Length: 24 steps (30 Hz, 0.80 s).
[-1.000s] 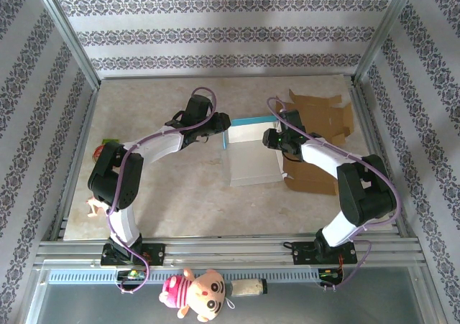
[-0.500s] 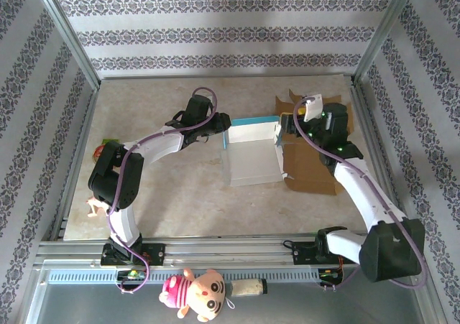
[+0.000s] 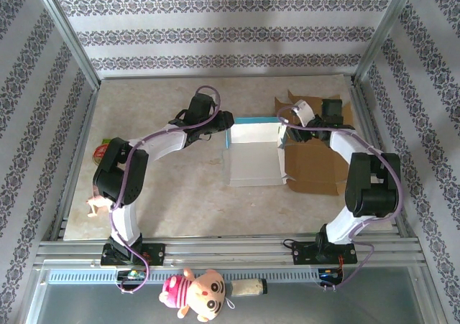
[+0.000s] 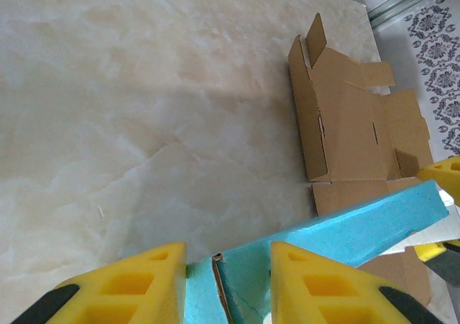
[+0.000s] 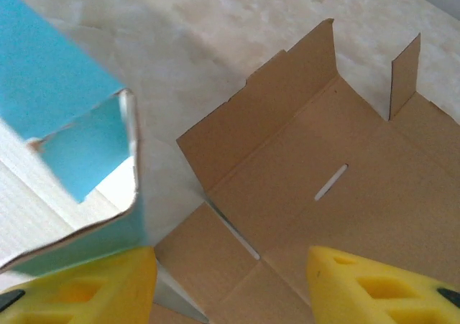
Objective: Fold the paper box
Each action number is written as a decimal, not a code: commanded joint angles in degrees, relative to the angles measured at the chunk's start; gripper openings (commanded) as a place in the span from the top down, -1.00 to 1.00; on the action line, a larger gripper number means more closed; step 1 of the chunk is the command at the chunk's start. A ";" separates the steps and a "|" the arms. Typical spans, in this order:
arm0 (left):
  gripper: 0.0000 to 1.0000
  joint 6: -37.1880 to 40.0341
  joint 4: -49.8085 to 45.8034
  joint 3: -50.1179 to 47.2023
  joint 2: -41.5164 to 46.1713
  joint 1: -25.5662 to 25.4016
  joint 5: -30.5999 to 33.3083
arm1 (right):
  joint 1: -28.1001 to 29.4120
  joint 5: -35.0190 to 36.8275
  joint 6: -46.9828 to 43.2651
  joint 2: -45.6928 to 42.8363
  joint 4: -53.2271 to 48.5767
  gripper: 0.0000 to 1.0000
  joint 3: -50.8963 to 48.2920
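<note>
Marble table (image 3: pixel 169 202): brown cardboard (image 3: pixel 316 167) flat, just beside paper box (image 3: pixel 253 164).

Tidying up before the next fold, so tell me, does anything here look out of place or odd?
A pink plush doll lies on the metal ledge at the near edge, off the table. A small toy figure sits at the table's left edge. Neither has to do with folding the paper box.
</note>
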<state>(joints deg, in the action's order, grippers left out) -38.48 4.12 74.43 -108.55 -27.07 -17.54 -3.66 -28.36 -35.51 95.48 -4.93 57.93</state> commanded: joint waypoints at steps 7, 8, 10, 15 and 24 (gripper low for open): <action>0.36 3.26 -4.14 0.73 -2.33 -1.54 -1.83 | 1.64 -14.91 -11.60 1.75 -2.33 -0.01 2.27; 0.36 3.27 -4.12 0.73 -2.31 -1.50 -1.86 | 1.64 -16.08 -12.33 1.60 -2.46 -0.01 2.27; 0.36 3.31 -4.16 0.71 -2.28 -1.54 -1.87 | 1.72 -17.55 -12.92 1.56 -2.61 0.00 2.40; 0.36 3.33 -4.55 0.45 -2.15 -1.55 -1.71 | 4.02 -14.40 -15.50 2.44 -8.56 0.01 4.54; 0.36 3.98 -5.23 0.38 -1.40 -1.50 -0.08 | 5.35 -2.05 -10.48 -1.42 -12.66 -0.01 2.63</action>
<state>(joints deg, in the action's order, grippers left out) -36.18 3.81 74.94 -108.95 -27.00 -16.25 0.27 -34.33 -48.25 96.44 -15.66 61.45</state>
